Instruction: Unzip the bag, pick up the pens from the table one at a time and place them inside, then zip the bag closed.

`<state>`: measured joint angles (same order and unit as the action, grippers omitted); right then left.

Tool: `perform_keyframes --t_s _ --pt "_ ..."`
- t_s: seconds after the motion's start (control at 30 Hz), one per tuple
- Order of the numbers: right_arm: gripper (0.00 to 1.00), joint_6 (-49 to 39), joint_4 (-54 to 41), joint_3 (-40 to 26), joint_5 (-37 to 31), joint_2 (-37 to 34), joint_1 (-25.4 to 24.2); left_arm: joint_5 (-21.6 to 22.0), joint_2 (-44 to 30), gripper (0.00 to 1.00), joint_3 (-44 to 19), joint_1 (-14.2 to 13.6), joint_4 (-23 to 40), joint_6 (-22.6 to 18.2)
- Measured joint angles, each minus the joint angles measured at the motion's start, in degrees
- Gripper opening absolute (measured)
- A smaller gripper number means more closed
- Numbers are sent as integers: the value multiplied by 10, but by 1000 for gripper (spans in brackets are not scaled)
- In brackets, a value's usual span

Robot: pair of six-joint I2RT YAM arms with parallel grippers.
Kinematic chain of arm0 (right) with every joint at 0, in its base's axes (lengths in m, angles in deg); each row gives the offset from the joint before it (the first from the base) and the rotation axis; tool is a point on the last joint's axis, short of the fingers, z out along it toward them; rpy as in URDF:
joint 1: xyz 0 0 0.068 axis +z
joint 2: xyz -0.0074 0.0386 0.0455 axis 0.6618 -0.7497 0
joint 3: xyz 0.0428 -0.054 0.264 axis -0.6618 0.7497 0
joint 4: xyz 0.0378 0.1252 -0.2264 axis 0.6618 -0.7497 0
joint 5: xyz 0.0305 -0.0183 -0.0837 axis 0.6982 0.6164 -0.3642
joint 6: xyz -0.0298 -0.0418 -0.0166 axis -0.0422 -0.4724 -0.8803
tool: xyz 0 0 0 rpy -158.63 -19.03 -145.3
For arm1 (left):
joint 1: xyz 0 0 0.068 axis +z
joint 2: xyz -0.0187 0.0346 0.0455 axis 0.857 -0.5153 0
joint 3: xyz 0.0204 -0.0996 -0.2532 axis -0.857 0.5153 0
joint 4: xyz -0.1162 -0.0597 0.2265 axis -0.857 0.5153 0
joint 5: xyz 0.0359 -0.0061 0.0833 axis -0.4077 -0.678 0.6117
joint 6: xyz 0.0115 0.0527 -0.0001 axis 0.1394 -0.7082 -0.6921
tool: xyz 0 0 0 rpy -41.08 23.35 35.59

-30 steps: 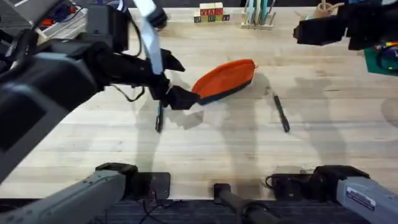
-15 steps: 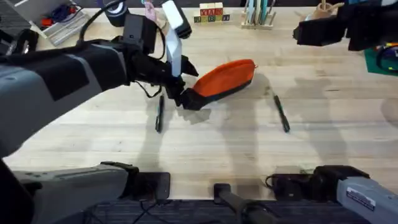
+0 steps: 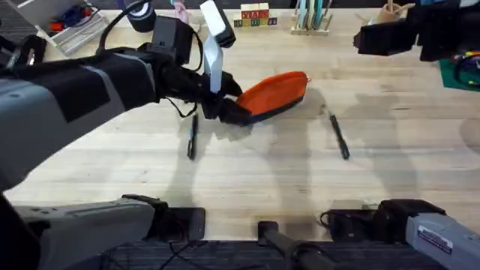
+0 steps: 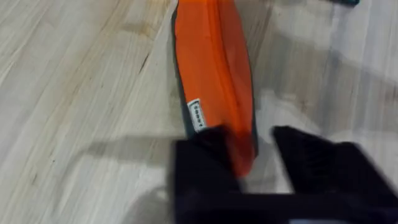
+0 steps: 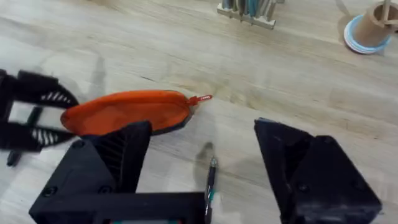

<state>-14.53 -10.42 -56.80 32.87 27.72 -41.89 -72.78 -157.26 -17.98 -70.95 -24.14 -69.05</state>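
The orange bag (image 3: 274,91) lies slanted on the table (image 3: 247,180), zipper shut, its red pull (image 5: 200,99) at the far right end. My left gripper (image 3: 235,112) is half open, closing, and straddles the bag's (image 4: 211,68) left end. One finger (image 4: 202,155) overlaps the fabric and the other (image 4: 305,155) stands just clear of it. One dark pen (image 3: 191,139) lies left of the bag, below the left arm. Another pen (image 3: 340,136) lies to the right. My right gripper (image 3: 373,37) hangs open high at the back right, with that pen (image 5: 209,180) on the wood below it.
Lettered wooden blocks (image 3: 254,15) and a wooden rack of pale sticks (image 3: 311,16) stand at the far edge. A brown cup of sticks (image 5: 367,28) sits at the back right. A green mat (image 3: 461,71) lies at the right edge, and a tray of oddments (image 3: 71,22) at the back left.
My left gripper has moved right and down until its fingers reach around the bag's left end. The right arm and both pens have stayed still.
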Motion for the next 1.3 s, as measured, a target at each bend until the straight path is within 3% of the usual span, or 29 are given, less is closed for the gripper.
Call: perform_keyframes --t_s 0.07,0.13,0.9,1.07,1.3 --pt "997 0 0 0 0 0 0 6 0 155 0 0 -4 -1" --pt "997 0 0 0 0 0 0 14 0 54 -1 0 -5 -2" --pt "998 -7 -24 0 0 0 -1 16 0 42 -2 0 -5 -2" --pt "996 -83 -22 0 0 0 -2 16 0 42 -2 0 -5 -2" --pt "996 -256 -27 0 14 0 -2 16 0 42 -2 0 -5 -2"
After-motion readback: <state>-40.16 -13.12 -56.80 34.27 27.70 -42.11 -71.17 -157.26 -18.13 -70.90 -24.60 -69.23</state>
